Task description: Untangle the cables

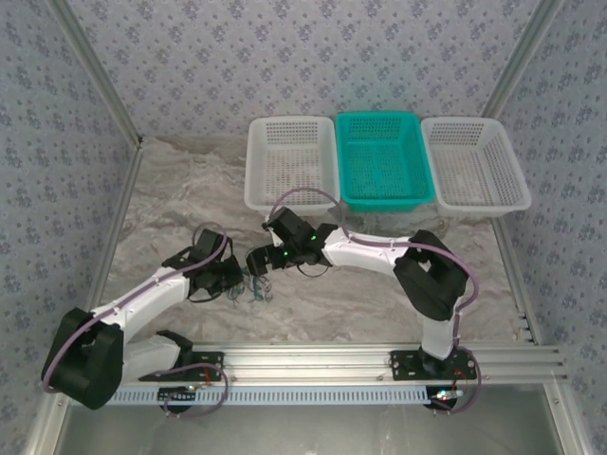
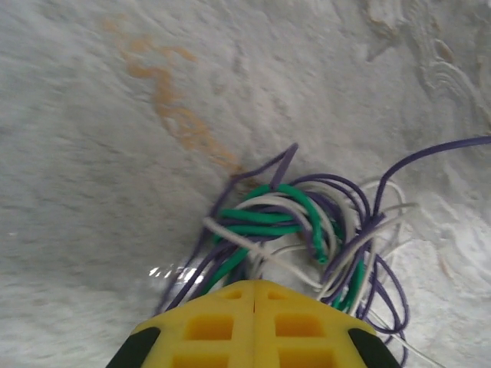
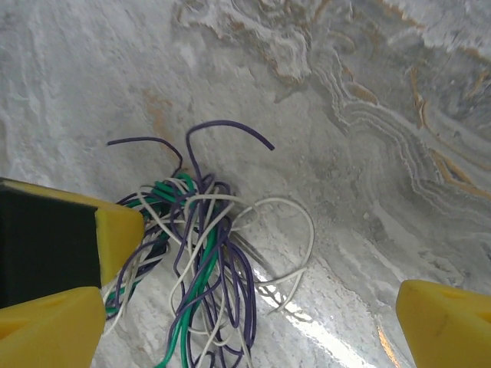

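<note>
Pinching the cables [image 2: 291, 222], the left gripper [image 2: 253, 299] was closed tight; the right gripper [image 3: 265, 295] stood wide open beside them.

You have one desk [image 1: 180, 199] and three baskets: two white, the left white basket [image 1: 291, 161] and the right white basket [image 1: 474, 163], plus one teal basket [image 1: 381, 159]. There are two pincers, the left pincer [image 2: 254, 285] and the right pincer [image 3: 261, 299]. The cables [image 3: 199, 253] form one knot in three colours, purple, green and white, and the strands are too tangled to count.
</note>
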`<action>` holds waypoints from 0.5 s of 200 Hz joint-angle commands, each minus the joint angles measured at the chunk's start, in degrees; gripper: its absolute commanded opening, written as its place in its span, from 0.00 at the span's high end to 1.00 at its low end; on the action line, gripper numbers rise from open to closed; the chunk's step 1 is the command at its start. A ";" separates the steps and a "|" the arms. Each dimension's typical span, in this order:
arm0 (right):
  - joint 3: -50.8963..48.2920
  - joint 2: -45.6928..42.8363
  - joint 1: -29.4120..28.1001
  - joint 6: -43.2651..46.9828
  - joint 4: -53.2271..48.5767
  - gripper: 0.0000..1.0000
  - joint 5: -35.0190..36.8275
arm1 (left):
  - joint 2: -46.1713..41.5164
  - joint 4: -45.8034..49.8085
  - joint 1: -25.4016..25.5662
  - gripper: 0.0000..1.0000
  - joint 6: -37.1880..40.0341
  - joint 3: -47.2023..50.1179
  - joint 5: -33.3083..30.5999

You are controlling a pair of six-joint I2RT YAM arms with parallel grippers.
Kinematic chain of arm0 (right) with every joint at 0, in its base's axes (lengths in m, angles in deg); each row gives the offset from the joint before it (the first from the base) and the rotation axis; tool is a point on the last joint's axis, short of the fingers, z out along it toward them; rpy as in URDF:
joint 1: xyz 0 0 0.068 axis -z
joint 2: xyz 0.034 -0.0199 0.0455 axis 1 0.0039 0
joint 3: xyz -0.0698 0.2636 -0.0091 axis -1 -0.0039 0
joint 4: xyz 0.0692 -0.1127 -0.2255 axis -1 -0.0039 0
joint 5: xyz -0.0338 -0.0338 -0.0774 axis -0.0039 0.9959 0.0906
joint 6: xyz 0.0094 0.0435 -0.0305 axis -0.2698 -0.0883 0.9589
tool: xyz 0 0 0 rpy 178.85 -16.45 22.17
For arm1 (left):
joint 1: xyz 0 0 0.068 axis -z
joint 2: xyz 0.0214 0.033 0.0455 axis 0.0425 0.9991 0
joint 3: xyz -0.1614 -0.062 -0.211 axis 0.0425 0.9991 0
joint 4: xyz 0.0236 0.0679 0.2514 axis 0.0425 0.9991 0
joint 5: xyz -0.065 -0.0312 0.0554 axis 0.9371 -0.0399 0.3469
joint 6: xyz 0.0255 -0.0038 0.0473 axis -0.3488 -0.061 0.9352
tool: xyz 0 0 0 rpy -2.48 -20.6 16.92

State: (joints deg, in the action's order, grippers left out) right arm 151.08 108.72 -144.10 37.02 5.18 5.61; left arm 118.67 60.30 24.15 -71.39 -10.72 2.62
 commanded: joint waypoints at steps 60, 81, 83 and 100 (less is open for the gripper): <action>-0.75 -1.83 0.10 -0.06 -2.09 0.01 3.00 | -19.33 12.77 0.49 0.49 3.30 -4.90 -18.46; -0.36 -2.15 0.10 -0.11 -1.74 0.01 3.29 | -20.62 13.04 -1.89 0.49 3.78 -5.27 -17.25; -0.32 -2.15 0.10 -0.04 -1.78 0.00 3.29 | -20.52 12.97 -2.02 0.49 3.77 -5.26 -17.05; 0.38 -2.15 0.21 0.09 -2.42 0.00 3.32 | -18.92 10.33 -2.81 0.49 3.38 -4.26 -15.06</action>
State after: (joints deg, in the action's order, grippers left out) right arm 150.95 108.43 -144.04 37.02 4.30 7.79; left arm 97.65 69.06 22.40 -69.33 -15.57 -11.98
